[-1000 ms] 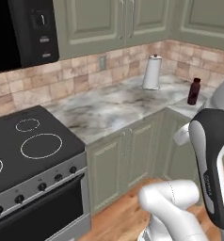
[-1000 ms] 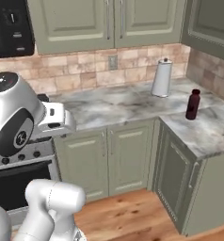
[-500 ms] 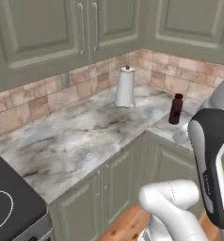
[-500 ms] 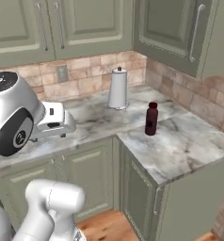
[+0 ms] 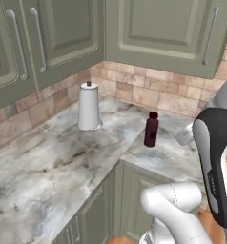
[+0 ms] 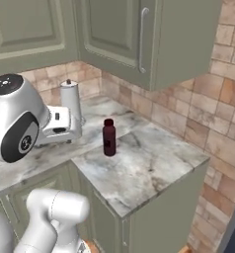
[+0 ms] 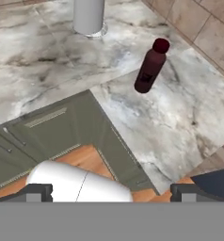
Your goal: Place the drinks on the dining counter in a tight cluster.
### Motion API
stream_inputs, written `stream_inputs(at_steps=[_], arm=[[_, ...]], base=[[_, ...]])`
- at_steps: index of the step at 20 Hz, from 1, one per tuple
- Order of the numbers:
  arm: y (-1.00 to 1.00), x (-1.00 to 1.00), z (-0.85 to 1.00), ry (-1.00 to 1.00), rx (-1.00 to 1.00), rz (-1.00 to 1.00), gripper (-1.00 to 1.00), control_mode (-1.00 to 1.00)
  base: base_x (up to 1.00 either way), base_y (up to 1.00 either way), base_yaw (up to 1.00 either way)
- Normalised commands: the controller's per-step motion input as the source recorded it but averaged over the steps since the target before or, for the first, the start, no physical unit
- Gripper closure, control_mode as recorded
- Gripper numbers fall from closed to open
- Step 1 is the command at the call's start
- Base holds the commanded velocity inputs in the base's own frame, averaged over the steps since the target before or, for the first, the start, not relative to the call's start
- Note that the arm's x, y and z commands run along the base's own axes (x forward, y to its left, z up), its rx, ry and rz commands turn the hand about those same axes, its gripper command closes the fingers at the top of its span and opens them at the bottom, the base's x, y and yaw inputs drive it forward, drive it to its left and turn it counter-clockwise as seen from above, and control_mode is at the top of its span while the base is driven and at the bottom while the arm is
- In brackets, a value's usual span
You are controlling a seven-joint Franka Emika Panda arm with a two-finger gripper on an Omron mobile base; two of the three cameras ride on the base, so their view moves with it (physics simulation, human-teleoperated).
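A dark maroon bottle (image 5: 151, 129) stands upright on the marble counter (image 5: 53, 176) that runs along the brick wall (image 5: 153, 90), at the inside corner where the two runs of counter meet. A white paper-towel roll (image 5: 88, 106) stands upright on the same counter, near the bottle and closer to the wall. Green cabinets (image 6: 139, 39) hang above the counter and green cabinet doors (image 7: 67, 136) close the space below it. In the hand view the gripper (image 7: 111, 193) hangs above the wooden floor in front of the cabinets, well apart from the bottle, with its two finger tips (image 7: 36, 192) spread wide and nothing between them. The bottle is untouched, and the marble around its base is bare.
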Motion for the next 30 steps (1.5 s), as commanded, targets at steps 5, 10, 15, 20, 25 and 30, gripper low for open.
stream_inputs(at_steps=[5, 10, 15, 20, 25, 30], arm=[[0.0, 0.0, 0.0, 0.0, 0.0, 0.0, -1.0, 1.0], [0.0, 0.0, 0.0, 0.0, 0.0, 0.0, -1.0, 1.0], [0.0, 0.0, 0.0, 0.0, 0.0, 0.0, -1.0, 1.0], [0.0, 0.0, 0.0, 0.0, 0.0, 0.0, -1.0, 1.0], [0.0, 0.0, 0.0, 0.0, 0.0, 0.0, -1.0, 1.0], [0.0, 0.0, 0.0, 0.0, 0.0, 0.0, -1.0, 1.0]], base=[[0.3, 0.23, -0.26], [0.11, 0.44, -0.4], [0.59, 0.21, -0.56], [0.96, 0.46, -0.42], [0.96, 0.59, -0.15], [0.63, 0.01, 0.0]])
